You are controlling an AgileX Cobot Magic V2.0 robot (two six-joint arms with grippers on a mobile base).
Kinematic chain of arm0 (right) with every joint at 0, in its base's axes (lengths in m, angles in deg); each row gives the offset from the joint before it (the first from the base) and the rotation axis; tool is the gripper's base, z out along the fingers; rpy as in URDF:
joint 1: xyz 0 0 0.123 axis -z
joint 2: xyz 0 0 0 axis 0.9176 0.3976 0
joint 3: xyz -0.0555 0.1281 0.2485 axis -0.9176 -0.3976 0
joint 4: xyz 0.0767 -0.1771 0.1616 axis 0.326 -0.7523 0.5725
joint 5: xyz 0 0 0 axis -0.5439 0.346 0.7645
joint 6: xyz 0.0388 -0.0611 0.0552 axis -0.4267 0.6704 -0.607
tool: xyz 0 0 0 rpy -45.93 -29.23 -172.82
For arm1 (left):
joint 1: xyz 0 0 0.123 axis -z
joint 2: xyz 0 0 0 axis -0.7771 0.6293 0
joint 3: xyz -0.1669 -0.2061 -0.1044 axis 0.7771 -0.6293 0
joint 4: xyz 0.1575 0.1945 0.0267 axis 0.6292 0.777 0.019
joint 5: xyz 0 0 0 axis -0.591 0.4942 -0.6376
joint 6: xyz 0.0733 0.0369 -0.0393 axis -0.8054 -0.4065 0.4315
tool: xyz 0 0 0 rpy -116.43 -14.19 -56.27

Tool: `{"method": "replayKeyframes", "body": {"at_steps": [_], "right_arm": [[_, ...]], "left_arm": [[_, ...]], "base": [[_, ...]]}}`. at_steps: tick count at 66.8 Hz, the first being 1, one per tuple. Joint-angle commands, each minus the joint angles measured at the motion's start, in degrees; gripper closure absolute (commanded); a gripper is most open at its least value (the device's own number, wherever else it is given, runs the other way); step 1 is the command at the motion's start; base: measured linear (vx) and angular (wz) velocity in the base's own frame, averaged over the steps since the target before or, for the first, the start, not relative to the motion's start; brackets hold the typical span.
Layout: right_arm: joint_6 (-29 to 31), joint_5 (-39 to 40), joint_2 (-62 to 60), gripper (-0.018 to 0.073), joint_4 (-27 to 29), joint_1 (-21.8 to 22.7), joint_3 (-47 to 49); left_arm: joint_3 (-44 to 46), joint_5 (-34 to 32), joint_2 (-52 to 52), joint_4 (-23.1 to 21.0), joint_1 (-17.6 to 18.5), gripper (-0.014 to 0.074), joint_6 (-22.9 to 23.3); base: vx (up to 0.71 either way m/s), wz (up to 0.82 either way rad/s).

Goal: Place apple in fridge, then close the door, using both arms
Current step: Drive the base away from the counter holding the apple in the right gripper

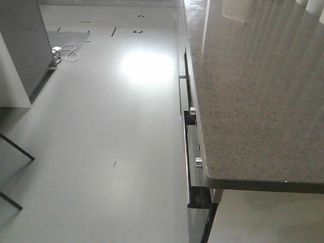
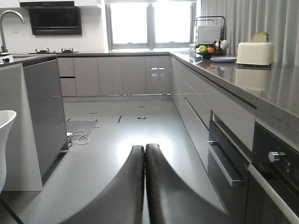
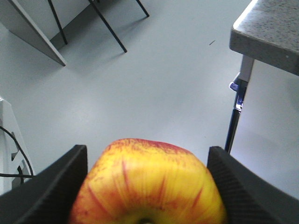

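Apple (image 3: 147,186) fills the lower middle of the right wrist view. It is yellow streaked with red, and its stem dimple sits at the bottom edge. It is held between the two black fingers (image 3: 56,186) of the right gripper (image 3: 147,156), which press on its left and right sides and hold it above the pale grey floor (image 3: 154,84). A speckled counter (image 3: 268,32) corner shows in the upper right of that frame, and thin black legs (image 3: 107,23) cross the upper left.

In the left wrist view the left gripper (image 2: 145,150) rises from the bottom centre, its fingers pressed flat together. Behind it grey cabinets (image 2: 121,74) line the far wall. A cream toaster (image 2: 254,53) stands at upper right and an oven knob (image 2: 274,156) sits at lower right. The dark grey panel (image 2: 44,116) at the left is a cabinet side, running from the counter top down to the floor.

In the front view the counter takes up the right half, and a white cable (image 1: 68,53) lies on the floor at upper left.
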Motion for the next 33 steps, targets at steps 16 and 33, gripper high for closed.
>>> {"method": "replayKeyframes", "body": {"at_steps": [16,33], "right_arm": [[0.36,3.41,0.57,0.0438,1.48,-0.10,1.41],[0.36,3.41,0.57,0.0438,1.48,-0.10,1.41]], "left_arm": [[0.94,-4.56,-0.85,-0.10,-0.03,0.0603,0.42],[0.94,-4.56,-0.85,-0.10,-0.03,0.0603,0.42]], "base": [[-0.02,0.27],[0.00,0.39]]}}
